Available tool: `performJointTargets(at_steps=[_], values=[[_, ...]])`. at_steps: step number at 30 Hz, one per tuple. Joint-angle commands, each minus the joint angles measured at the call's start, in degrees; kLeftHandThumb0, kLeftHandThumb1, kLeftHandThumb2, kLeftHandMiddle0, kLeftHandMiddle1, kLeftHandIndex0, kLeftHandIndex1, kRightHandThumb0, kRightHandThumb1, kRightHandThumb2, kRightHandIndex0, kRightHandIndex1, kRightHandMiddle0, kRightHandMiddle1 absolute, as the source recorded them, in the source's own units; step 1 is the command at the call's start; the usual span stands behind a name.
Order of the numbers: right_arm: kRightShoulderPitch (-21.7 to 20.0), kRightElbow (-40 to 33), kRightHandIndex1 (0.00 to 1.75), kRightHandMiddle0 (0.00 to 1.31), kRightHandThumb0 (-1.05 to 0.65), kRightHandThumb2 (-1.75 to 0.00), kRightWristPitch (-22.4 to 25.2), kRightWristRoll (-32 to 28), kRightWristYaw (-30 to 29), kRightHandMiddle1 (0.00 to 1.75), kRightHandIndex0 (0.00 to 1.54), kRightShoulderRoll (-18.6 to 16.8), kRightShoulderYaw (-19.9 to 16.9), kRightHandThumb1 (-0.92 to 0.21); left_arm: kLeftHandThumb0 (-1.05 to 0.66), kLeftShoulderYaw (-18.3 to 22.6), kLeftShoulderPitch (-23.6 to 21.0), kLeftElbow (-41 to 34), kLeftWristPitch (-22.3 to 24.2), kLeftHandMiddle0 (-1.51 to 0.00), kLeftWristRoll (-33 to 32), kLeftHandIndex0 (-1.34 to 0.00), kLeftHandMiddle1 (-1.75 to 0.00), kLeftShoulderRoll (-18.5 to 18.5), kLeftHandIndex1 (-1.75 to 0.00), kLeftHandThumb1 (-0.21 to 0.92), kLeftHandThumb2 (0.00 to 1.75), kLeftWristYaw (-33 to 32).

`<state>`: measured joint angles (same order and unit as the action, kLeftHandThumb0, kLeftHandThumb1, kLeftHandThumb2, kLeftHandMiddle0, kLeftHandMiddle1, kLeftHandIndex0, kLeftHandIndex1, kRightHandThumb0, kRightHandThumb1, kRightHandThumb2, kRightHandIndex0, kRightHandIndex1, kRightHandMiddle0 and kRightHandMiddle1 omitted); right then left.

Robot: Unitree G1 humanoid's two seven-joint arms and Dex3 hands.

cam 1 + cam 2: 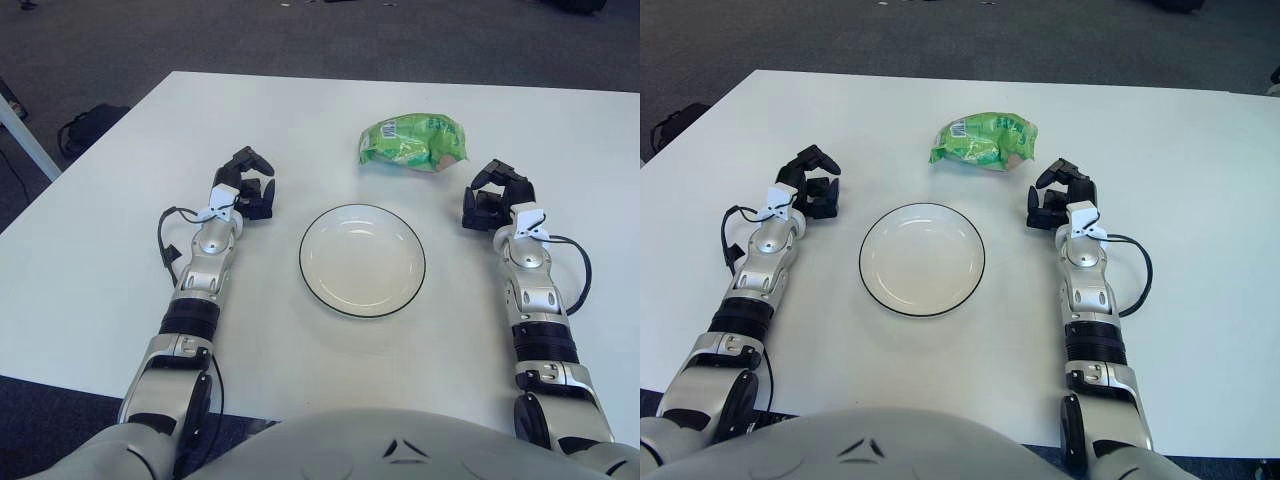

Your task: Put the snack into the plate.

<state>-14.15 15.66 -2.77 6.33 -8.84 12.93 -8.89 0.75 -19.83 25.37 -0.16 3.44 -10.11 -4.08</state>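
A green snack bag (413,143) lies on the white table beyond the plate, a little to its right. The white plate (362,260) with a dark rim sits at the table's middle and holds nothing. My right hand (494,196) shows to the right of the plate, just below and right of the snack, its fingers curled on nothing. My left hand (248,186) shows to the left of the plate, fingers curled too and holding nothing. Neither hand touches the snack or the plate.
The white table (120,260) spreads wide around the plate. Its left edge runs diagonally, with a dark bag (88,126) on the floor beyond it. Dark carpet lies behind the far edge.
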Motion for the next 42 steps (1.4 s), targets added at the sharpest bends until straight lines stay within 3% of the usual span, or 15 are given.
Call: performJointTargets(at_steps=[1,4,13,20,23,28,31,32,35,42], values=[[2.88,3.38,1.75,0.7,-0.52,-1.44,-3.71,2.97,-1.03,1.75,1.18,1.96,0.81,-0.21,-0.47,-0.4,3.38,2.69,0.07,-1.3,0.22,-0.59,-1.75,1.86,-1.75,0.34,1.28,-0.03],[2.79,3.38,1.75,0.64,-0.49,-1.36,-6.14,5.17,-1.44,1.75,1.13,4.13,1.17,-0.28,-0.47,-0.44,3.28,2.88,0.19,-1.31,0.44,-0.59,-1.75,1.9,-1.75,0.34,1.29,-0.09],[1.73,-3.39,1.75,0.53,-0.45,-1.19,-4.76,12.24,-1.47,1.75,1.0,8.57,2.75,-0.41,-0.48,-0.53,3.06,3.41,0.11,-1.31,0.79,-0.6,-1.75,2.01,-1.75,0.33,1.29,-0.3],[-1.3,-4.72,1.75,0.49,-0.43,-1.13,-4.44,14.6,2.71,1.75,0.87,12.66,4.64,-0.46,-0.48,-0.7,2.95,3.97,-0.32,-1.31,1.14,-0.6,-1.75,2.26,-1.75,0.33,1.3,-0.9],[-1.87,-7.13,1.74,0.41,-0.18,-1.23,-3.21,15.43,5.01,1.75,0.7,14.09,5.54,-0.39,-0.48,-0.88,2.91,4.02,-0.14,-1.3,1.39,-0.6,-1.75,2.3,-1.75,0.33,1.3,-1.19],[-2.29,-13.24,1.59,0.24,-0.03,-0.84,-2.15,19.8,9.74,1.75,0.42,18.68,7.2,-0.67,-0.48,-1.27,2.82,3.9,0.53,-1.3,1.81,-0.62,-1.75,2.24,-1.75,0.31,1.32,-1.44],[-3.0,-14.12,1.58,0.19,-0.01,-0.72,-2.92,22.47,10.74,1.75,0.34,21.21,7.82,-0.76,-0.49,-1.34,2.7,4.17,0.46,-1.31,1.97,-0.62,-1.75,2.2,-1.75,0.3,1.33,-1.44],[-3.39,-14.33,1.58,0.18,-0.01,-0.69,-3.22,23.38,10.9,1.75,0.33,21.99,8.05,-0.78,-0.49,-1.35,2.64,4.29,0.47,-1.31,2.0,-0.62,-1.75,2.17,-1.75,0.3,1.33,-1.38],[-4.46,-14.01,1.57,0.24,-0.25,-0.68,-4.01,24.85,10.93,1.75,0.22,23.28,8.6,-0.79,-0.49,-1.37,2.45,4.69,0.35,-1.31,2.1,-0.63,-1.75,2.11,-1.75,0.3,1.34,-1.33],[-8.63,-11.68,1.49,0.24,-0.36,-0.62,-6.66,27.35,11.78,1.75,0.2,26.74,10.3,-0.84,-0.49,-1.44,1.79,5.84,0.44,-1.32,2.49,-0.63,-1.75,2.12,-1.75,0.29,1.34,-1.94]])
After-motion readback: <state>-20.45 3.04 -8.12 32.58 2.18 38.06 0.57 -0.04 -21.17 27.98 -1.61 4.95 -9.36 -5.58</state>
